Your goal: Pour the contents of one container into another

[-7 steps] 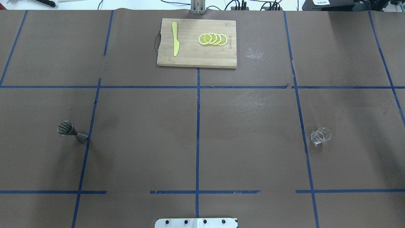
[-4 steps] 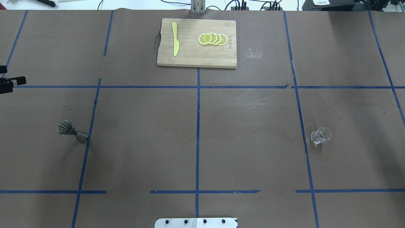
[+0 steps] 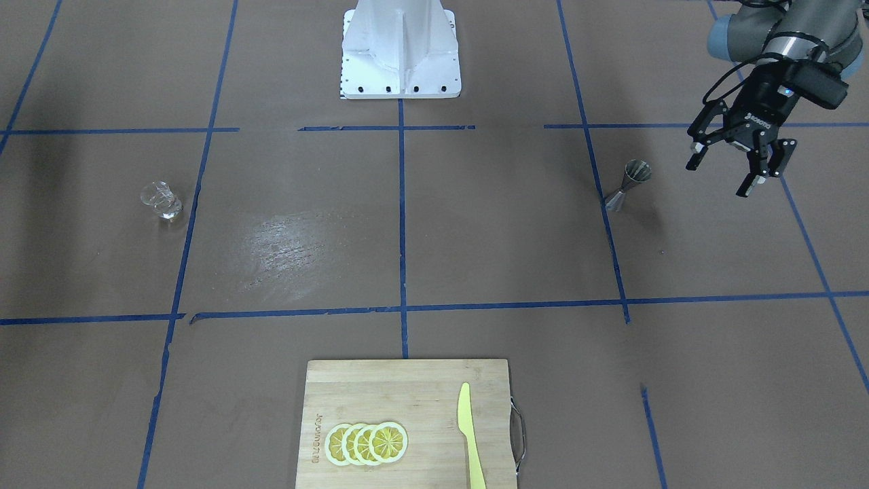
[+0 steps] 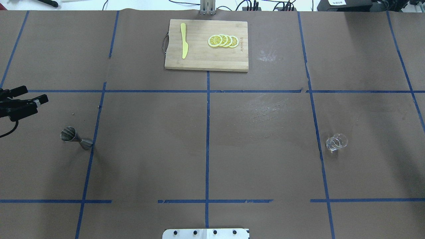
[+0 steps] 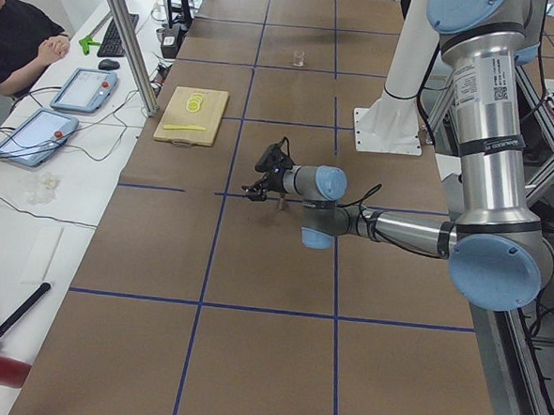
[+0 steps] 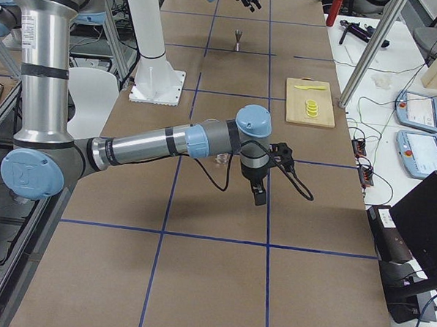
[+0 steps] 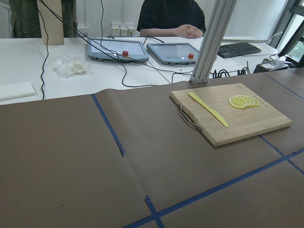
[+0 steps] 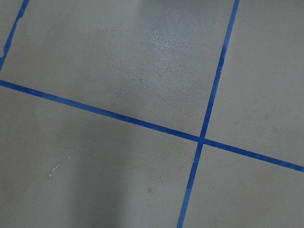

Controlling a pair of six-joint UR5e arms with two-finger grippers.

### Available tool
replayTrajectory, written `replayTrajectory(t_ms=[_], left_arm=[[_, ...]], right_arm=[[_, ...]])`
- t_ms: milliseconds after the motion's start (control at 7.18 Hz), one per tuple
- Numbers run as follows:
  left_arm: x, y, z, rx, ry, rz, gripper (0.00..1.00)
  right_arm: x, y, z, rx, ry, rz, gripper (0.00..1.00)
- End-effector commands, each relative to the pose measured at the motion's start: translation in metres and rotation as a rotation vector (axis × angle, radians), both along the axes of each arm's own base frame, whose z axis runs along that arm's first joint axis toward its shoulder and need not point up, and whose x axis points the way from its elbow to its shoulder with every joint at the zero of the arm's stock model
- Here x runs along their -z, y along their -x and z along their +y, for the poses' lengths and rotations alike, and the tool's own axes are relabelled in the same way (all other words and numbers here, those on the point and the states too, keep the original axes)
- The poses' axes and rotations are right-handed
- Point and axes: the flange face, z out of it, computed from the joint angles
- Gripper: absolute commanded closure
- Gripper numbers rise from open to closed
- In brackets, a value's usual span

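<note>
Meanwhile, the steel jigger (image 4: 75,138) was seen standing at the left of the overhead frame, its foot against a line of blue tape on the brown counter (image 4: 259,159). The clear glass cup (image 4: 336,142) was set well apart from it, at the right of the same frame, just beside another tape line. Neither vessel was touched by anything.

The left tool (image 4: 36,93) was caught at the left edge of the overhead view, above and beyond the jigger, with its jaws spread wide and nothing held between them. From across the counter, the same tool (image 3: 718,176) was shown hanging in the air at the upper right, near the jigger (image 3: 628,183) but clear of it, while the cup (image 3: 161,200) sat far off at the left.

The right tool (image 6: 260,199) was visible only from the counter's end, pointed downward close to the cup (image 6: 221,158); its jaws were wide open.

At the top centre of the overhead frame, a wooden cutting board (image 4: 206,59) was laid out with a yellow knife (image 4: 183,44) and a fan of lemon slices (image 4: 223,40) on it.
</note>
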Motion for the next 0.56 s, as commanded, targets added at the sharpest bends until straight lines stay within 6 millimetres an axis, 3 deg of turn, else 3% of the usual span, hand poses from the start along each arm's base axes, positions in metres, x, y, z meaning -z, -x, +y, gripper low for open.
replayTrajectory(t_ms=[0, 418], left_arm=[[0.0, -0.047, 0.027, 0.119, -0.004, -0.001, 0.0], [-0.006, -0.081, 0.058, 0.232, -0.014, -0.03, 0.0]], right_arm=[[0.0, 0.0, 0.001, 0.0, 0.0, 0.001, 0.0], [-0.001, 0.0, 0.001, 0.0, 0.002, 0.001, 0.0]])
